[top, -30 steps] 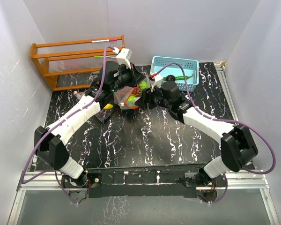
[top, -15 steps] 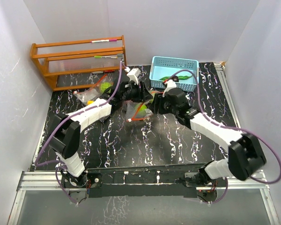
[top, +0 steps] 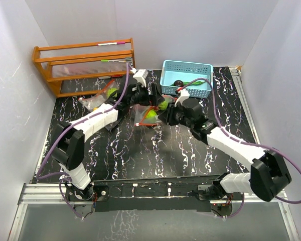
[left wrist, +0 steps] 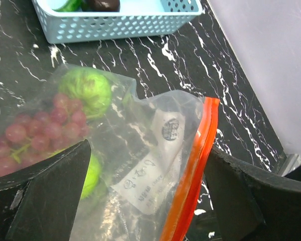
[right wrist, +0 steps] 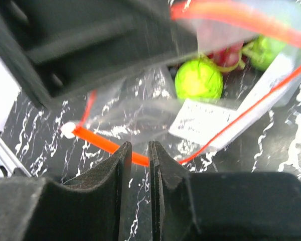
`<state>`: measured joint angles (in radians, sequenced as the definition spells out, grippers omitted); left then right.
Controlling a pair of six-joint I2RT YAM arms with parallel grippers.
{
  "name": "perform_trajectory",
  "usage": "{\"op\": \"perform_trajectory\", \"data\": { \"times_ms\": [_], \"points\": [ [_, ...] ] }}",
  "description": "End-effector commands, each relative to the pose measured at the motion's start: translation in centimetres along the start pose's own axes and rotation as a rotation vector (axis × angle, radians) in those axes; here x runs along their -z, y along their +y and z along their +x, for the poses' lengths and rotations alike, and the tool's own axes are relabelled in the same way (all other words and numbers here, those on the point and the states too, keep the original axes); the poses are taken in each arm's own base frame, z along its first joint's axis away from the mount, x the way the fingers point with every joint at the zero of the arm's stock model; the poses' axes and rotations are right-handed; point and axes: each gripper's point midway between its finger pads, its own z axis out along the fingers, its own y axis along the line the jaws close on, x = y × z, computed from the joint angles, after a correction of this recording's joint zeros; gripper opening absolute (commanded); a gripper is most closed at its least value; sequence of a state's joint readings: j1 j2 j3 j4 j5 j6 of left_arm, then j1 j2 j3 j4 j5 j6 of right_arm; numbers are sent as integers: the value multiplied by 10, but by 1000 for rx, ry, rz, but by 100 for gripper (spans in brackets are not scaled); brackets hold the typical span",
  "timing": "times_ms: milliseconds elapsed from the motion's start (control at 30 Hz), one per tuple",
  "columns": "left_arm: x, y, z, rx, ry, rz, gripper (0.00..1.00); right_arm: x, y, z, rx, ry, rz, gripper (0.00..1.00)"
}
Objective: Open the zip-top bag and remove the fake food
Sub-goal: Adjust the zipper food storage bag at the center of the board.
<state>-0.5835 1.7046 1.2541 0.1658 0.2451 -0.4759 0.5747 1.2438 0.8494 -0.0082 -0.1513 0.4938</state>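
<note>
My left gripper (left wrist: pixel 148 150) has moved over the bag (left wrist: pixel 121 116) and gapes empty, while my right gripper (right wrist: pixel 137 148) pinches its zip (right wrist: pixel 95 138), so the fake food (left wrist: pixel 88 88) remains inside.

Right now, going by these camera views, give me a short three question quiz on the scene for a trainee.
1. True or false: the right tool is shut on the orange-red zip strip of the clear plastic zip-top bag.
2. What shares that bag with the red-purple grapes? A bumpy lime-green balls; B a metal spoon; C a blue cube.
3. Fill in: the dark round piece lies in the light-blue perforated plastic ____.
Key: 1 true; 2 A; 3 basket.
</note>
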Motion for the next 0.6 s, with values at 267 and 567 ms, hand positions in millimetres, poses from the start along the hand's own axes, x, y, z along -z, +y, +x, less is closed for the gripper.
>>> {"op": "perform_trajectory", "data": {
  "times_ms": [267,567],
  "points": [
    [22,63,-67,-3,-135,-132,94,-31,8,1,3,-34,-41,20],
    [51,63,-106,-17,-229,-112,97,-17,35,-24,27,-92,-123,20]
  ]
}}
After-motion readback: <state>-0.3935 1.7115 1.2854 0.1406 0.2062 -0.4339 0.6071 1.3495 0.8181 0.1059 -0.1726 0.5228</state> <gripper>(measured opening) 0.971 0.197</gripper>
